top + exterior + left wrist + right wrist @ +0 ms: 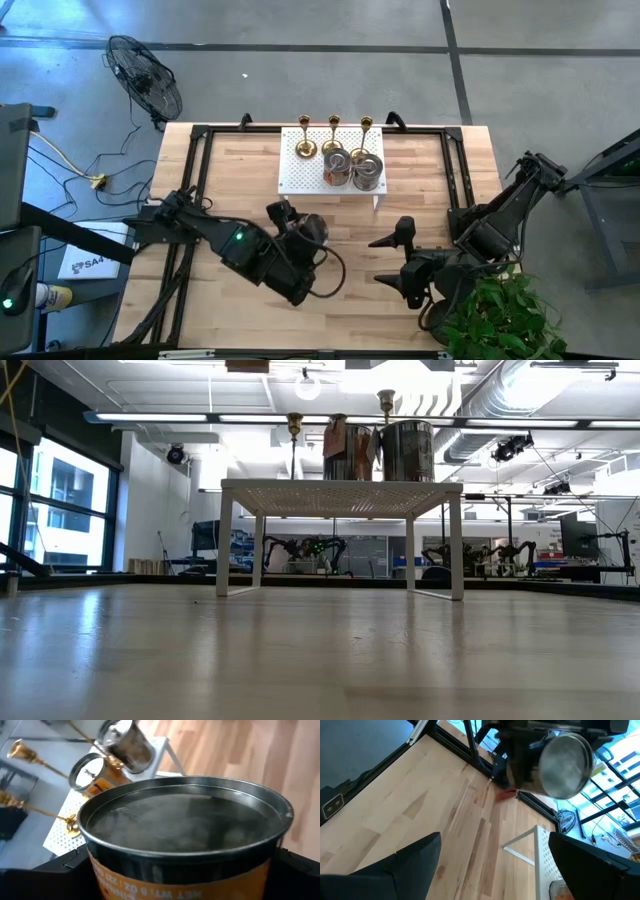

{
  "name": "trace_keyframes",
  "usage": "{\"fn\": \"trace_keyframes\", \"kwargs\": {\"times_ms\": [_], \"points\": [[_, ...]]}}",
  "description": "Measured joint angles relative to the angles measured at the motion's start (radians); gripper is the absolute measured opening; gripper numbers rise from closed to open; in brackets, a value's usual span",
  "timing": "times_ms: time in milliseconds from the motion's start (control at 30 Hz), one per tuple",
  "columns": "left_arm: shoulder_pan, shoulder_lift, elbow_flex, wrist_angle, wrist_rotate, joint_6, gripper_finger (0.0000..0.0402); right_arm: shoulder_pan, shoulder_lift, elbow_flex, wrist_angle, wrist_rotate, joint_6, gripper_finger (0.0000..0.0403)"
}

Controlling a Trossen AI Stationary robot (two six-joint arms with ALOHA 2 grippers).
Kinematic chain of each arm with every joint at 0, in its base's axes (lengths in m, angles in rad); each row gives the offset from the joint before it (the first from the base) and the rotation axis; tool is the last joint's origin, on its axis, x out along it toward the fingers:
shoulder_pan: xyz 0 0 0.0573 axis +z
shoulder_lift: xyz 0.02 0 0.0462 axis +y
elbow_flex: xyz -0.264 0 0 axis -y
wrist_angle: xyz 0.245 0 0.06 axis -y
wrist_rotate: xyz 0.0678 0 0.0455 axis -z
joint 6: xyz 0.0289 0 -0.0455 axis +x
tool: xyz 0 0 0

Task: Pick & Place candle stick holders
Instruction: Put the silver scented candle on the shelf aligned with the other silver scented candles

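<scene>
The left claw [303,236] is near the middle of the table [230,170], a bit toward 9 o'clock. It pinches one silver holder [185,827] by its round sides, one finger on each side. The holder is wide, so the fingers stand far apart to fit around it. It is up off the wood, with its open top facing the wrist camera.

The white rack [300,178] stands at 12 o'clock on the table. Three gold holders [333,135] stand in a row along its far edge, upright on their round feet. Two more silver holders [368,172] stand just in front of them, close together. The left front part of the rack is bare. I think the held one goes there, because then all three silver ones would sit in a row.

The right claw [390,260] waits at about 4 o'clock, near a green plant [500,315]. Its fingers are spread wide with nothing between them.
</scene>
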Motion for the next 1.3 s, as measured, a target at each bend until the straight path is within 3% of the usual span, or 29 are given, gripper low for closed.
{"fn": "trace_keyframes", "kwargs": {"times_ms": [233,433,567,933,1100,1300], "points": [[-0.001,-0.039,0.001,-0.001,-0.026,0.136,0.0353,0.000,0.000,0.000,0.000,0.007,0.043,0.0364],[-0.001,-0.091,0.002,-0.001,0.021,0.375,0.0353,0.000,0.000,0.000,0.000,0.008,0.077,0.0364],[0.009,-0.107,0.002,0.001,-0.007,0.487,0.0353,0.000,0.000,0.000,0.000,0.024,0.097,0.0364],[0.121,-0.110,0.002,0.000,-0.295,0.906,0.0353,-0.041,0.000,0.000,0.000,0.139,0.136,0.0364],[0.169,-0.110,0.002,0.000,-0.379,1.145,0.0353,-0.085,0.000,0.000,-0.001,0.145,0.163,0.0364],[0.235,-0.110,0.002,0.000,-0.437,1.329,0.0353,-0.130,0.000,0.000,-0.001,0.146,0.190,0.0364]]}}
